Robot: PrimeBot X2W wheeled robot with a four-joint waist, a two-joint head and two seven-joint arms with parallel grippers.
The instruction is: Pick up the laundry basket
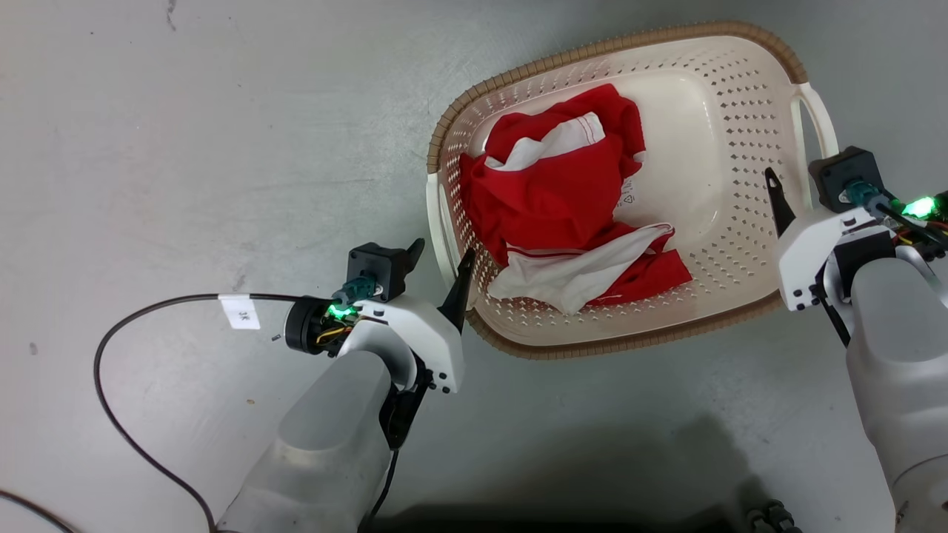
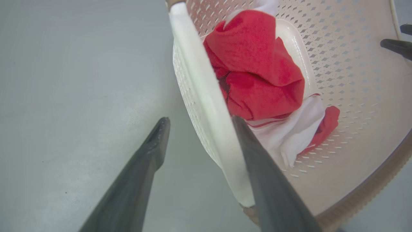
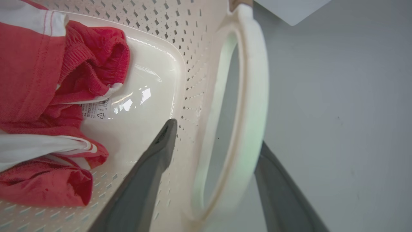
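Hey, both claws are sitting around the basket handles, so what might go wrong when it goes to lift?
1. Both claws are open: the left claw straddles the left handle and the right claw straddles the right handle. If one closes late or slips on the smooth loop, the laundry basket may tilt.
2. The red and white clothes lie toward the robot's left side, so that end could sag in a lift.

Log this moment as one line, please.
left pincer: open, straddling white loop handle | right pincer: open, straddling opposite handle | cream perforated plastic basket: on floor
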